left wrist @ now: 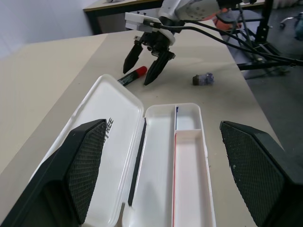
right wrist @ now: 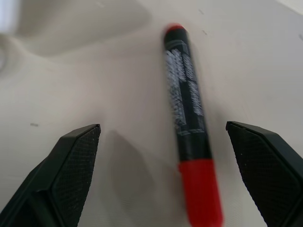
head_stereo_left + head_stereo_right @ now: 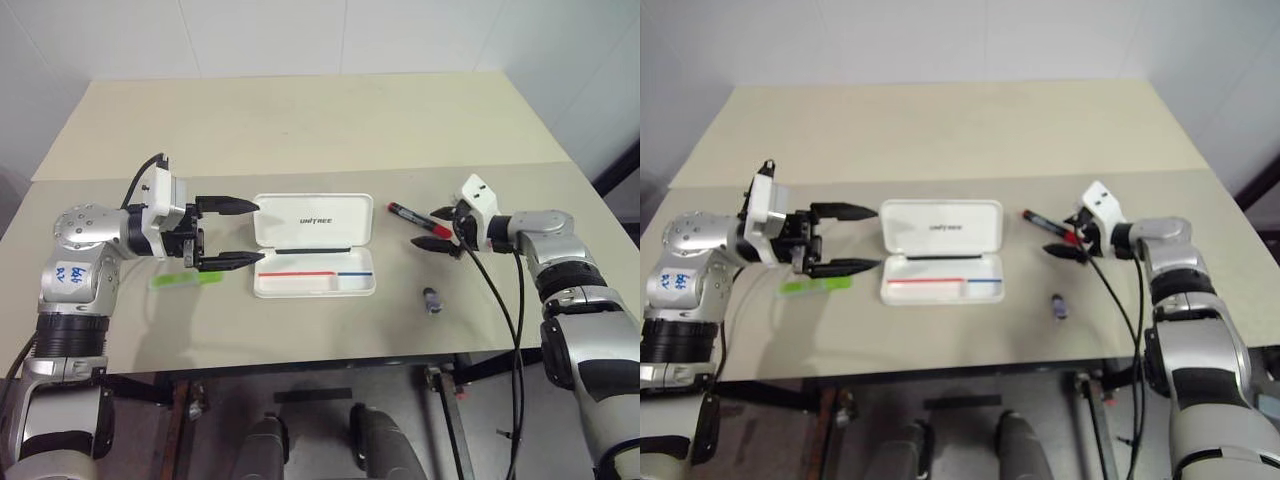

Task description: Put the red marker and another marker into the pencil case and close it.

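Left tool [image 3: 238,233] part open, empty, hovering beside the lime-green stubby marker [image 3: 186,281] near the worktop's [image 3: 300,120] left edge. White hard-plastic pencil case [image 3: 314,258] lies open mid-worktop near the front edge. Black-barrelled, red-capped marker [image 3: 418,219] lies right of it, between the right tool's [image 3: 441,229] wide-open, empty fingers.

desk [image 3: 300,120]: beige top, seam across, dark metal frame | wall [image 3: 300,35]: white panels | floor [image 3: 320,385]: grey | light: even
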